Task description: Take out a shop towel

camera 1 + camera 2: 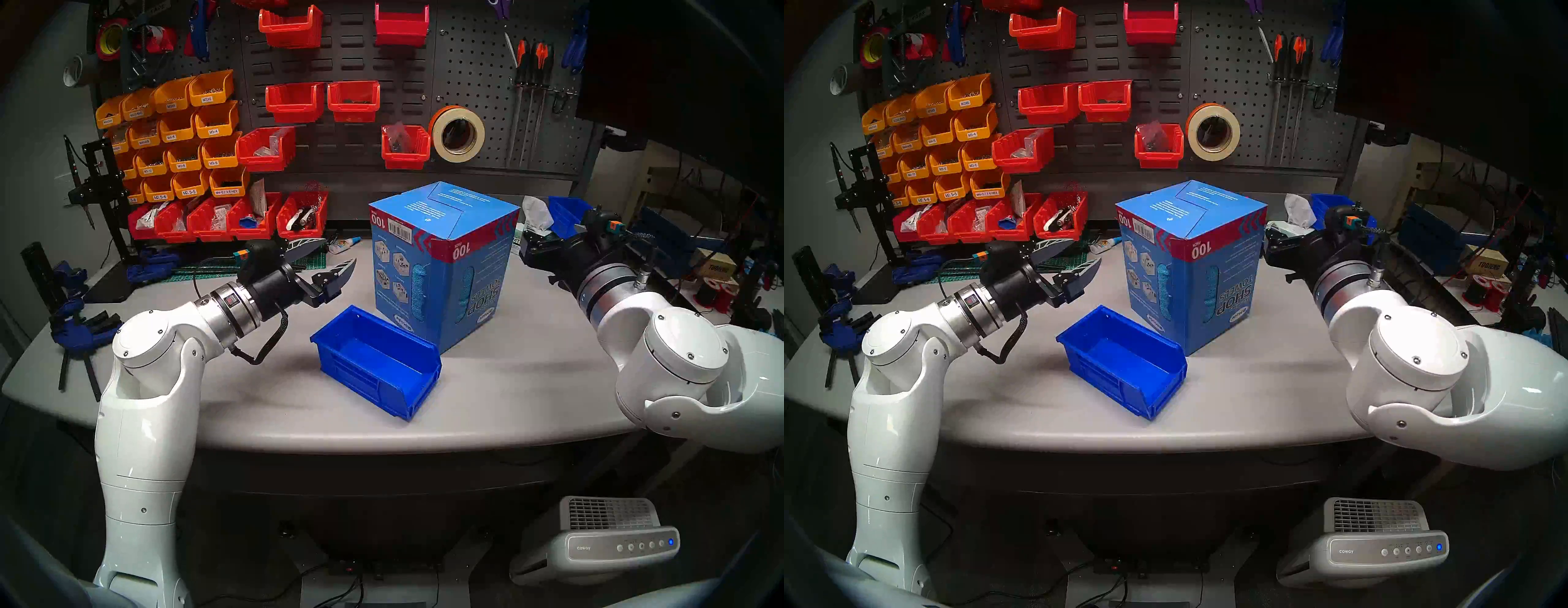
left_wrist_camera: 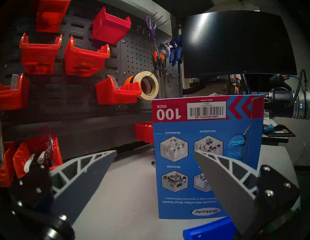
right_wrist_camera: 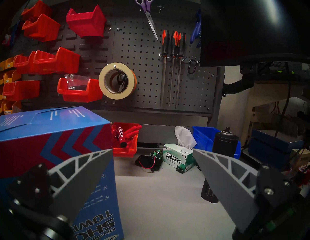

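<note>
A tall blue "Shop Towels" carton (image 1: 441,263) stands upside down at the middle of the table. Light-blue shop towel cloth (image 1: 420,293) shows through a slot at the carton's front corner, and the left wrist view catches the shop towel (image 2: 235,147) too. My left gripper (image 1: 339,251) hangs open a little to the left of the carton, pointing at it, with nothing between its fingers (image 2: 87,176). My right gripper (image 1: 1272,244) sits just right of the carton's upper part, open and empty; its left finger (image 3: 83,177) lies close beside the carton wall (image 3: 42,142).
A blue plastic bin (image 1: 365,382) sits empty in front of the carton. Behind the right gripper are a green-and-white tissue box (image 3: 177,157), a black cylinder (image 3: 224,145), a small circuit board (image 3: 151,160) and a red bin (image 3: 125,150). The pegboard (image 1: 488,85) with bins and tools closes the back.
</note>
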You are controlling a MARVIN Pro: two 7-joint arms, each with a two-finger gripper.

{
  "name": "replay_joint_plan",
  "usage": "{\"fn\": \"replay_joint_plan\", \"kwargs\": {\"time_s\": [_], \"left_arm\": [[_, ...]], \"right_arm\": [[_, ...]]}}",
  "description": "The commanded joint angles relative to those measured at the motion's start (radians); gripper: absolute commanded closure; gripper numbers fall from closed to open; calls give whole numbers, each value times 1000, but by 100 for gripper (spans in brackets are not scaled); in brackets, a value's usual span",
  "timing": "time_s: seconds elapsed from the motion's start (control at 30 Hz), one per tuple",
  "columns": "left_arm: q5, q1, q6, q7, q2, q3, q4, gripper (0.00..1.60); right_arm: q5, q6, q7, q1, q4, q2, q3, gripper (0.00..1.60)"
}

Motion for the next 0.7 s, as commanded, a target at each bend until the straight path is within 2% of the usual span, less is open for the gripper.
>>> {"fn": "replay_joint_plan", "kwargs": {"time_s": [0.0,0.3,0.67], "left_arm": [[-24,-50,9,-11,2,-8,-24,0],[-35,-39,48,-30,-6,6,-30,0],[-31,-28,88,-48,-30,70,-43,0]], "right_arm": [[18,14,-12,20,-3,5,13,0],[72,27,-4,21,21,6,6,0],[102,60,5,40,125,6,17,0]]}}
